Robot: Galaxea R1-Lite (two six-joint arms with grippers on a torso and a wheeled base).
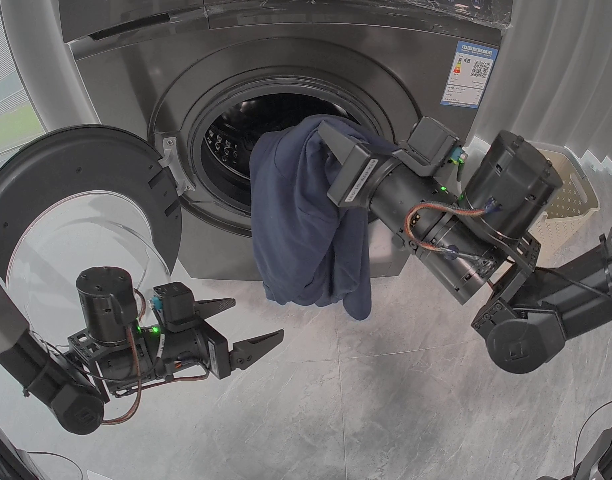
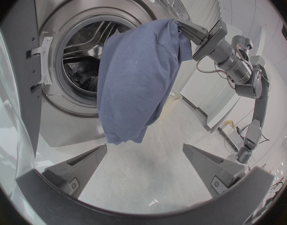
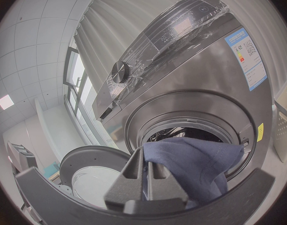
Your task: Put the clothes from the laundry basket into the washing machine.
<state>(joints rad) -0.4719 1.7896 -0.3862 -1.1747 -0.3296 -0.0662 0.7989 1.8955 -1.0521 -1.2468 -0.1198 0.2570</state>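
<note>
The right end effector (image 1: 329, 135) is clamping a navy garment (image 1: 299, 235) hanging just outside the open washing machine (image 1: 119, 95); the left end effector (image 1: 256, 318) is hovering lower, jaws apart.

Pale grey tiled floor (image 1: 399, 395) across the lower frame. Standing directly on it: washing machine (image 1: 119, 88) at upper centre, cream laundry basket (image 1: 572, 198) at right edge.

blue QR-code label (image 1: 469, 73), washing machine (image 1: 119, 81) front

The garment (image 1: 306, 235) hangs before the washing machine (image 1: 119, 81), its door (image 1: 86, 161) at left, laundry basket (image 1: 572, 198) at right.
</note>
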